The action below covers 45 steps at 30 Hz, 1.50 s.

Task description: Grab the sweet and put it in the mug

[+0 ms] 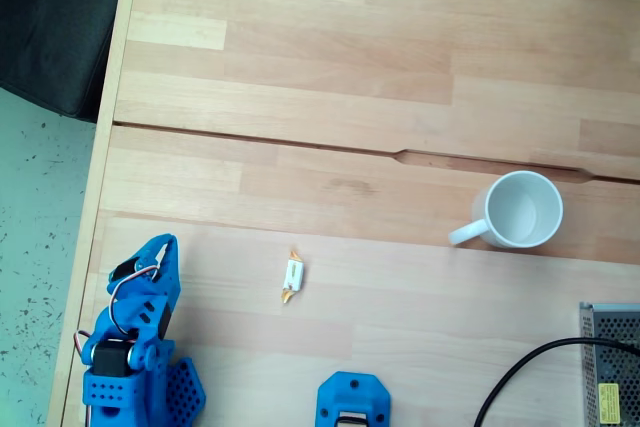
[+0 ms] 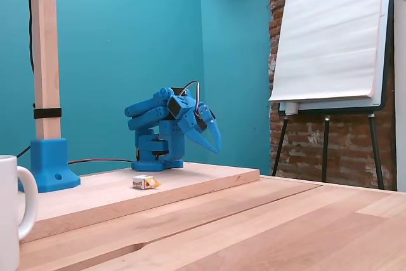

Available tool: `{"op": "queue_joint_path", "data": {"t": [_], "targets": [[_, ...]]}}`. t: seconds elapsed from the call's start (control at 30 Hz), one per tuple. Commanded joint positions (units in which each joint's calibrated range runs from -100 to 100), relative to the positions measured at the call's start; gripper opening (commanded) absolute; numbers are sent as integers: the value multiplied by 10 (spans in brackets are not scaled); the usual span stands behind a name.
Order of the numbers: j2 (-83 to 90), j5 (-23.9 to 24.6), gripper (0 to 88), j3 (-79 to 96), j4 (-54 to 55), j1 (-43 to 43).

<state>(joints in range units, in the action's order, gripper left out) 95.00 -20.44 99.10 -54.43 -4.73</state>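
We see a tiny wrapped sweet (image 1: 292,281), white-bodied with twisted yellow-orange ends, lying flat on the pale wood, its length running up and down in a fixed view. Well apart to its right stands a plain white round ceramic mug (image 1: 524,210), upright, its inside white, its small handle pointing lower-left toward the sweet.

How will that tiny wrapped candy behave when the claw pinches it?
The small white candy with twisted yellow-orange wrapper ends looks very light, so it would probably skid on the smooth pale wooden table if nudged. It lies flat, so rolling seems unlikely. The crinkly twisted ends likely flex; the body looks firmer to pinch.
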Motion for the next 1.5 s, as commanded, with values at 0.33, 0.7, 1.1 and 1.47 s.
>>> {"op": "queue_joint_path", "data": {"t": [0.33, 0.7, 1.1, 1.47], "targets": [[3, -1, 0, 9, 0, 4], [3, -1, 0, 9, 0, 4], [3, -1, 0, 9, 0, 4], [3, -1, 0, 9, 0, -2]]}}
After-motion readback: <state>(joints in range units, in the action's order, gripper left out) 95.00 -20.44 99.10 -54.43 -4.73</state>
